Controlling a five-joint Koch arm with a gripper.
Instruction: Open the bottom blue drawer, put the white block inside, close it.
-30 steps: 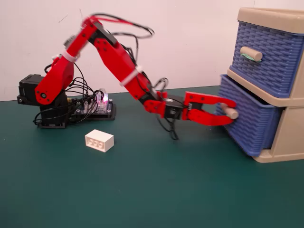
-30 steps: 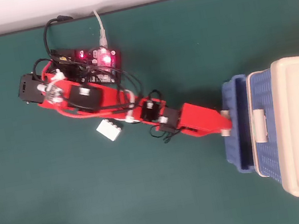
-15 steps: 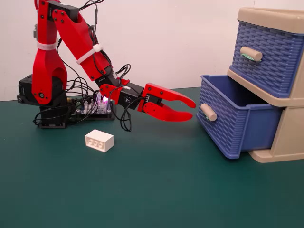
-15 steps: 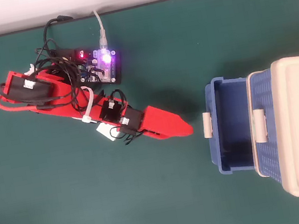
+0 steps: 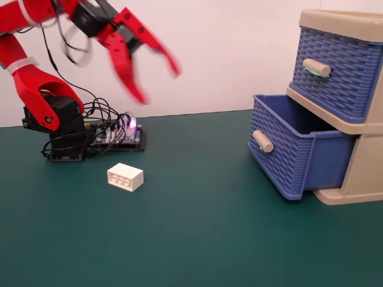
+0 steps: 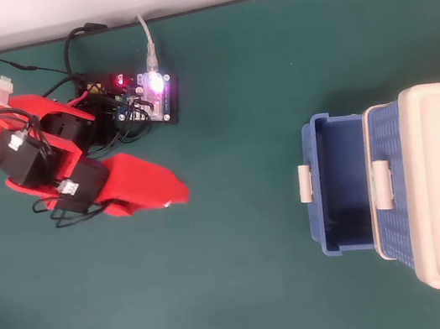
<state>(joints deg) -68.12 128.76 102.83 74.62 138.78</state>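
Observation:
The white block (image 5: 125, 177) lies on the green table, left of centre in the fixed view, hollow underside facing the camera. In the overhead view the arm hides it. My red gripper (image 5: 158, 85) is open and empty, motion-blurred, high above the table and up and right of the block; it also shows in the overhead view (image 6: 176, 193). The bottom blue drawer (image 5: 287, 155) is pulled out and open at the right, with nothing visible inside it in the overhead view (image 6: 326, 222). Its beige handle (image 5: 262, 141) faces left.
The upper blue drawer (image 5: 335, 72) is shut in the beige frame (image 5: 359, 179) at the right edge. The arm's base (image 5: 60, 128) and a lit controller board (image 5: 119, 134) with loose wires sit at the back left. Green mat lies between block and drawer.

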